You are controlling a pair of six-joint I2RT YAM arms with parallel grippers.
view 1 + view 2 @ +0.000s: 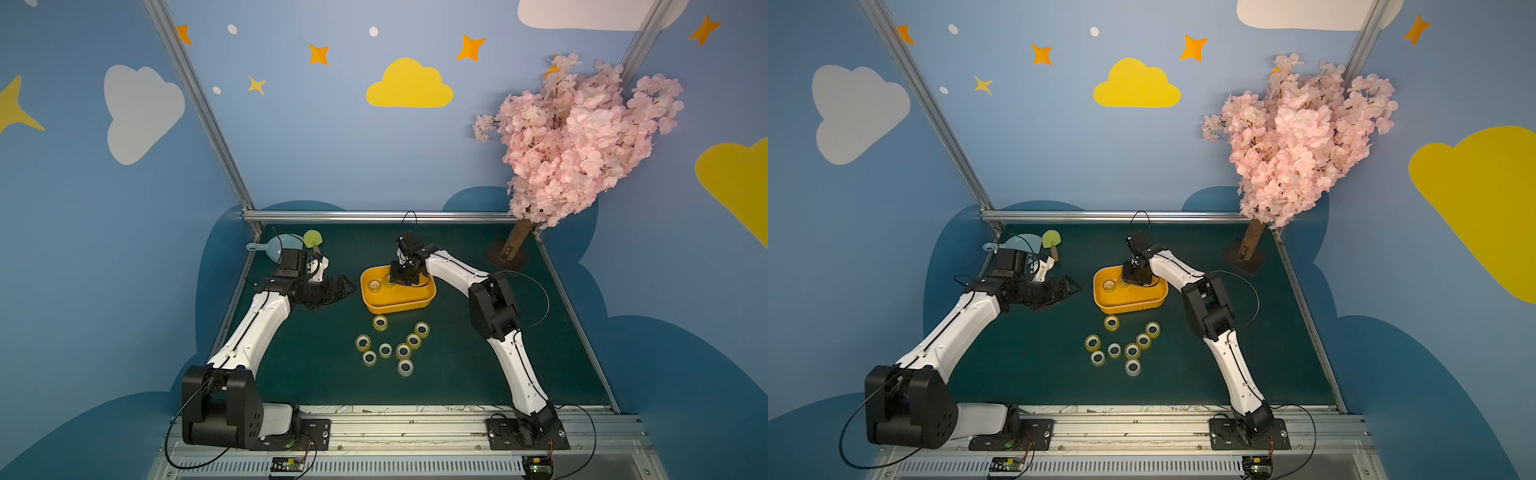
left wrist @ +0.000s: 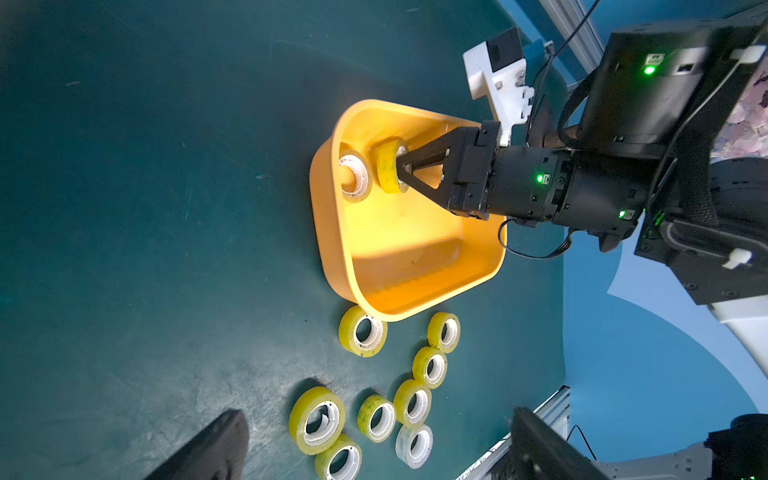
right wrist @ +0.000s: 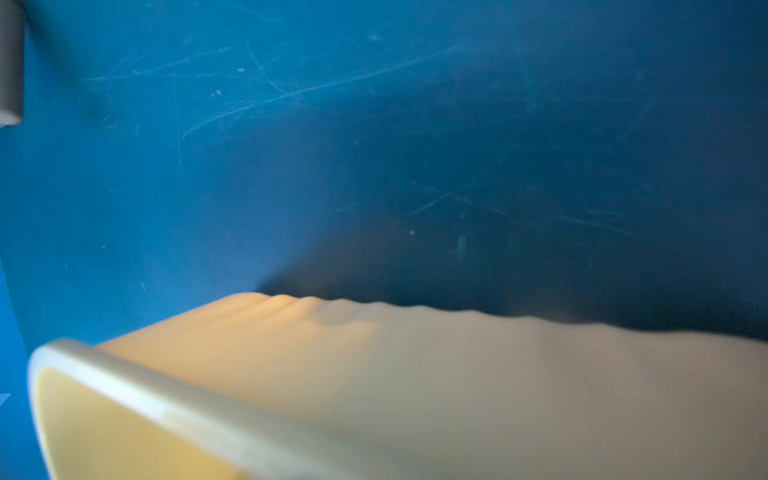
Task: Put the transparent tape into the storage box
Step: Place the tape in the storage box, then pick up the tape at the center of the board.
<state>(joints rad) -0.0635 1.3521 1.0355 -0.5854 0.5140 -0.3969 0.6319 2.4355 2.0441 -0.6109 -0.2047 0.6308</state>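
Ten tape rolls in all: two inside the storage box (image 1: 397, 309), eight loose on the green mat (image 1: 457, 365). The storage box is a shallow orange-yellow plastic tub with rounded corners and a rolled rim, sitting on the mat between the two arms.

The first roll (image 2: 355, 178) lies flat on the box floor by the box's left end wall. It is yellowish see-through tape on a white core, hole up. The second roll (image 2: 390, 166) is just beside it, same yellow tint, a bit further from that wall and also inside the box.

The right gripper (image 2: 401, 168) reaches down into the box from above. Its fingers are drawn narrow, tips right at the second roll's top face. Cannot tell if they pinch it or only touch it. The right wrist view is blurred and shows just the box's outer wall and rim against the mat.

The left gripper (image 1: 347, 290) hovers off the box's left side, apart from it, fingers spread wide and empty.

The loose rolls (image 1: 403, 351) sit clustered on the robot-base side of the box, all flat, holes up. The nearest roll (image 1: 380, 323) is just off the box's front wall. Seven look yellow-tinted. The farthest roll (image 1: 405, 367) is paler, nearly clear-white.

A pale blue dustpan (image 1: 282, 242) and a yellow-green paddle (image 1: 312, 239) with a brown handle lie beyond the box's far left corner, well apart from it. A pink blossom tree (image 1: 577, 137) stands beyond the box's far right side.
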